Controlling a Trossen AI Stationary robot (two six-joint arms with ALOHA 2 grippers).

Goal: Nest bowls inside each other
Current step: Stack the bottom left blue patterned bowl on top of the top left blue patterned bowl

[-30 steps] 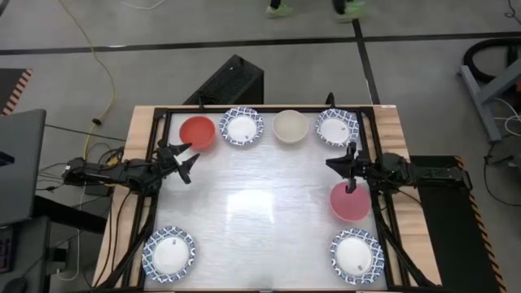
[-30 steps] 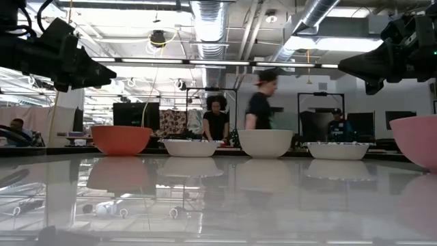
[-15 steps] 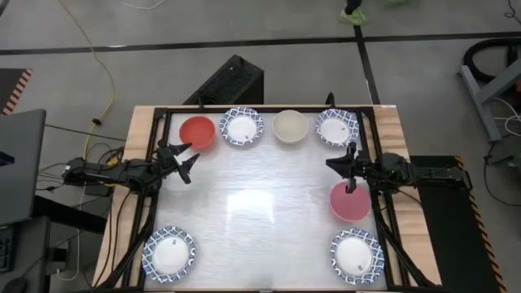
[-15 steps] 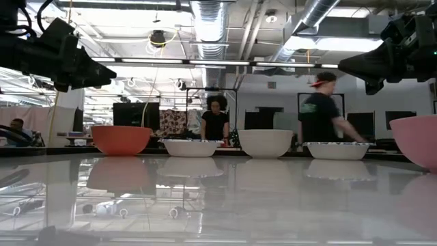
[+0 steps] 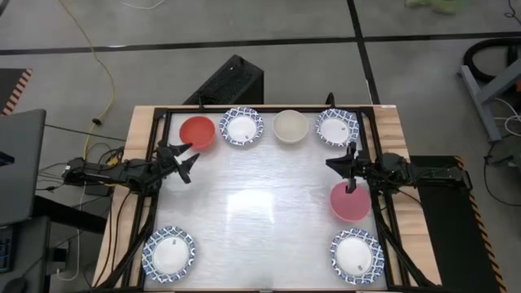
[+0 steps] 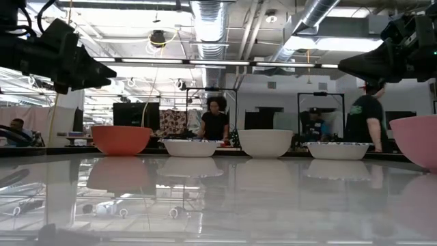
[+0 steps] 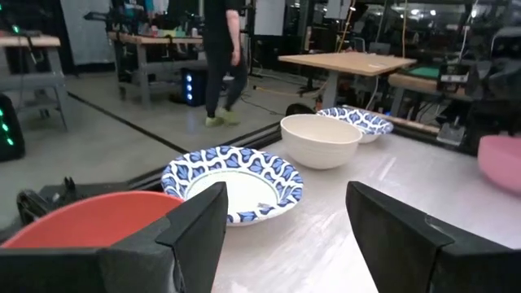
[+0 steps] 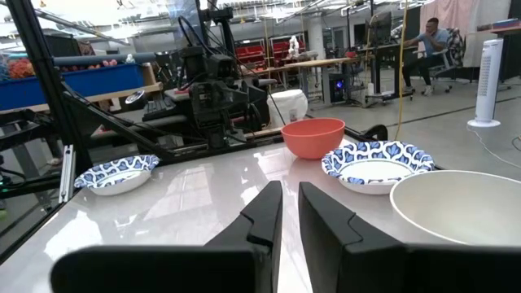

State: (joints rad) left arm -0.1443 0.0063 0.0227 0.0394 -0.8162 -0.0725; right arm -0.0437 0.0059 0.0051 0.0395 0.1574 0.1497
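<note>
Hands first: the left hand is hovering over the left side of the worktop, its two fingers spread wide with nothing between them. It is pointing toward the red bowl, which is sitting just beyond it at the left end of the back row. This bowl is plain red-orange, with a smooth rounded wall.

The right hand is hanging above the right side of the worktop, and its fingers are standing almost together, with only a narrow slit between them and nothing in it. The pink bowl is lying just beside it, toward the front; whether they are touching I cannot tell. It is plain pink and rather deep.

Along the back edge, next to the red bowl, a blue-patterned bowl is standing, white inside with a blue leaf-like pattern on its wide rim. After it the cream bowl is standing, plain and deeper, and then a second patterned bowl. All four are apart from each other.

Two more patterned bowls are sitting well apart at the front corners, one on the left and one on the right. No bowl is lying inside another.
</note>
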